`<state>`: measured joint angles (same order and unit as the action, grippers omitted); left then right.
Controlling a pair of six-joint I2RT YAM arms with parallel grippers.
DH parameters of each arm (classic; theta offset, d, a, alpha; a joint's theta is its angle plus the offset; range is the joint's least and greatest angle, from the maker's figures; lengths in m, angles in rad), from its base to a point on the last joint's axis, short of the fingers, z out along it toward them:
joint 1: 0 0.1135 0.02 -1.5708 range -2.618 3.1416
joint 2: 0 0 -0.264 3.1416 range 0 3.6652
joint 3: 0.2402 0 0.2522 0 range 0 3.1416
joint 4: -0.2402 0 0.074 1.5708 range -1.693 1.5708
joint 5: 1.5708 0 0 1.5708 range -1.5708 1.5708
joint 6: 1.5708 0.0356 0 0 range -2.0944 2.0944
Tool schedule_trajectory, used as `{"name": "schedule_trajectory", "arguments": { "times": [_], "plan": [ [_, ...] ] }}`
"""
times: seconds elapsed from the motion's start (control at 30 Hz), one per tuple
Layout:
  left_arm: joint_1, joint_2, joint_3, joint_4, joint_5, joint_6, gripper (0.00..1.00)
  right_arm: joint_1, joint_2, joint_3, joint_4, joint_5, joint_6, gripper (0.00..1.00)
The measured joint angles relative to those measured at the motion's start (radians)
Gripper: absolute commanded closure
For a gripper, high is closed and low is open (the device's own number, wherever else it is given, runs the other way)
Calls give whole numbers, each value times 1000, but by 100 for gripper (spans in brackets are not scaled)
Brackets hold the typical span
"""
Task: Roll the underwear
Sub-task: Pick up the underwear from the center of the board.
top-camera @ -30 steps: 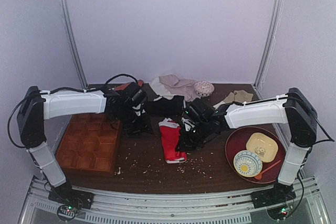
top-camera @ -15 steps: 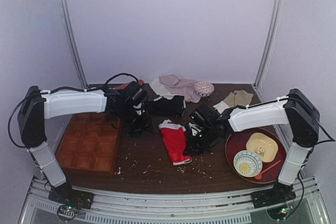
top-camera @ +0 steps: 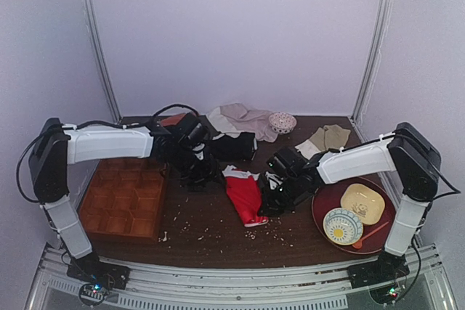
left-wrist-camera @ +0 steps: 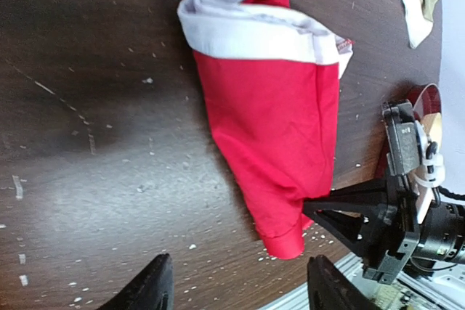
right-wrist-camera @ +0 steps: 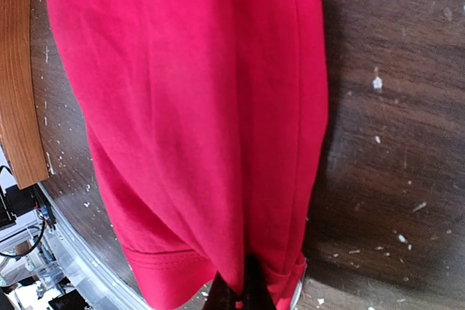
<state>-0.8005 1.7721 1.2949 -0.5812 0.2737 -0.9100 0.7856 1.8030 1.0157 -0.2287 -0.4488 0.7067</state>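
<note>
Looking at the underwear (top-camera: 243, 194) first: it lies mid-table, folded into a narrow red wedge, white waistband (left-wrist-camera: 247, 30) toward the back wall, leg hem toward the near edge. Right claw (right-wrist-camera: 243, 290) is pinched tight on that near hem, fabric bunched btwn its fingers; the left wrist cam also shows its tip biting the hem corner. Left claw (left-wrist-camera: 243, 290) sits just left of the waistband end, fingers spread wide w/ nothing btwn them, clear of the cloth.

Room: bare dark table (top-camera: 196, 223), crumb-littered, runs from the underwear's left edge to the wooden compartment tray (top-camera: 120, 205); that's the widest free side. Near side has a bare strip up to the table edge. Right side is tight: a round red tray (top-camera: 330, 197) w/ a yellow dish (top-camera: 363, 202) and patterned bowl (top-camera: 343, 226) sits just past the right claw. Behind, black briefs (top-camera: 232, 147) lie close to the waistband.

Pose: left arm reaches in low from the left, forearm approx level, wrist tipped down. Right arm comes across from the right, forearm sloping down to the hem.
</note>
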Motion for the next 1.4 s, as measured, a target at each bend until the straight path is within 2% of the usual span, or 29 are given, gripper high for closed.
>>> {"name": "schedule_trajectory", "arguments": {
  "times": [0.27, 0.5, 0.67, 1.0, 1.17, 1.33, 1.4],
  "plan": [
    [-42, 29, -164, 249, 128, -177, 31, -6, 18, -2, 43, -16, -4, 100],
    [-125, 96, -184, 408, 157, -316, 31, -11, 19, -19, 80, -32, -4, 100],
    [-159, 101, -184, 454, 153, -366, 34, -12, 18, -38, 115, -50, -4, 100],
    [-161, 162, -190, 500, 123, -404, 38, -15, 14, -53, 144, -54, -4, 100],
    [-161, 175, -190, 533, 118, -414, 49, -16, 11, -55, 145, -53, -3, 100],
    [-161, 185, -191, 540, 108, -420, 70, -16, 8, -60, 151, -53, -3, 100],
    [-161, 192, -191, 541, 107, -417, 75, -16, 8, -61, 151, -53, -3, 100]
  ]
}}
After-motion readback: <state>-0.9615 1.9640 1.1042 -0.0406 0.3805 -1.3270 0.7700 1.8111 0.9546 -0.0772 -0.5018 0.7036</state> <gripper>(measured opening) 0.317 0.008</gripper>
